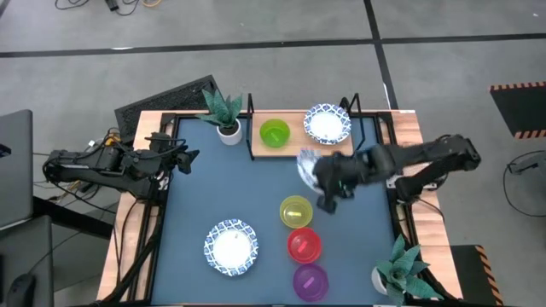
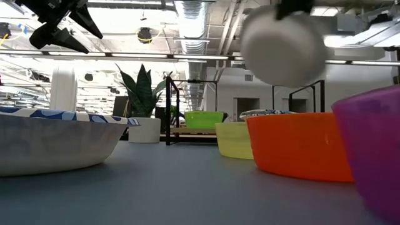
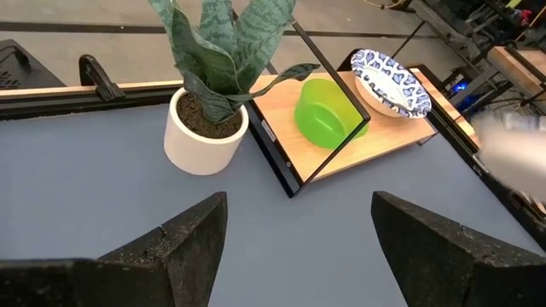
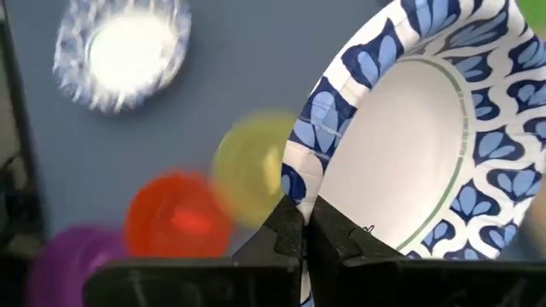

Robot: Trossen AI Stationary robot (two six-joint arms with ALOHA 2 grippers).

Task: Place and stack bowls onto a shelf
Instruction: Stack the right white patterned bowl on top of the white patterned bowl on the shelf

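Note:
My right gripper (image 1: 320, 176) is shut on a white bowl with a blue patterned rim (image 1: 306, 163), held in the air just in front of the shelf (image 1: 294, 147). The bowl shows large in the right wrist view (image 4: 401, 153) and from below in the low view (image 2: 284, 44). A green bowl (image 1: 274, 132) and another blue-rimmed bowl (image 1: 327, 124) rest on the shelf plank. A third blue-rimmed bowl (image 1: 231, 247) rests on the table near the front. My left gripper (image 1: 186, 160) is open and empty at the table's left edge. My right gripper pinches the bowl's blue patterned rim (image 4: 294, 192) between its two fingers (image 4: 286, 230). The bowl is lifted clear of the table and tilted steeply, with its underside (image 2: 284, 44) toward the table's near edge.
Yellow (image 1: 295, 211), red (image 1: 304, 245) and purple (image 1: 310, 280) bowls stand in a row on the table, just nearer than the right gripper. A potted plant (image 1: 226, 115) stands left of the shelf, and another (image 1: 401, 269) at the near right corner. Black frame posts (image 1: 251, 111) rise at the shelf's ends.

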